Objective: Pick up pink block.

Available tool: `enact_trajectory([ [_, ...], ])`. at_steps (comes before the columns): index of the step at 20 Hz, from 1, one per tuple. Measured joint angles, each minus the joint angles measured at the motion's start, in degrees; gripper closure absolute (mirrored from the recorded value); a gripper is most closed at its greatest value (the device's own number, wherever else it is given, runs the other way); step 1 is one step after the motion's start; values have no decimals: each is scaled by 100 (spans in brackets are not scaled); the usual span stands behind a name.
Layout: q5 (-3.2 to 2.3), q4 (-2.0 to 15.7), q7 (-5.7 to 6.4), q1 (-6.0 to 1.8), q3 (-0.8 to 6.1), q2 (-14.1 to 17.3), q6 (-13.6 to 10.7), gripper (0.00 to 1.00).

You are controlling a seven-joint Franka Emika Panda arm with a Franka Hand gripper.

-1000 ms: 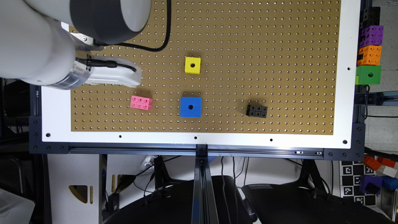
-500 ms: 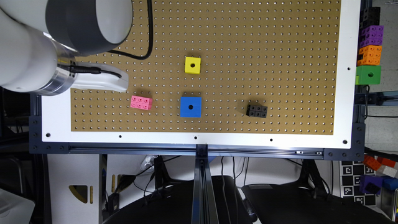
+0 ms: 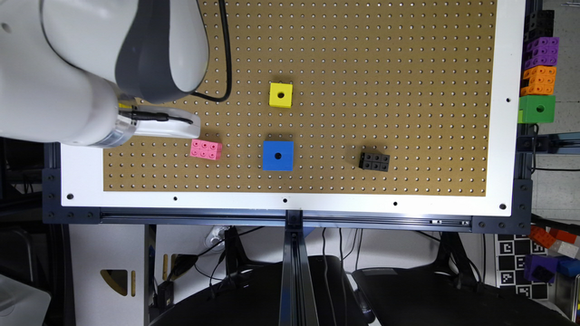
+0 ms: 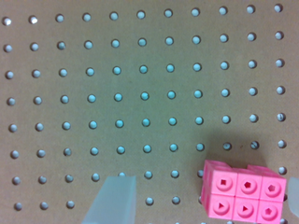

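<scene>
Counter: brown pegboard (image 3: 362, 54), white-rimmed.
Pink block (image 4: 243, 195): lying flat, studs up.
Pincer (image 4: 205, 200): fingers apart, off-centre; to be centred over block before closing.

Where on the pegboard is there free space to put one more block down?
The widest bare patch lies between the black brick, the yellow cube and the pegboard's white border at the exterior view's right. The stretch above the yellow cube is also free. It is crowded around the pink block, beside the gripper and blue cube.
</scene>
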Motion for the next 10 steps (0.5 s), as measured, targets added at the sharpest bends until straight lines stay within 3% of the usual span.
enact_trajectory([
  [6, 0, 176, 32, 10, 158, 94, -4, 0],
  [10, 0, 205, 44, 25, 202, 170, 6, 0],
])
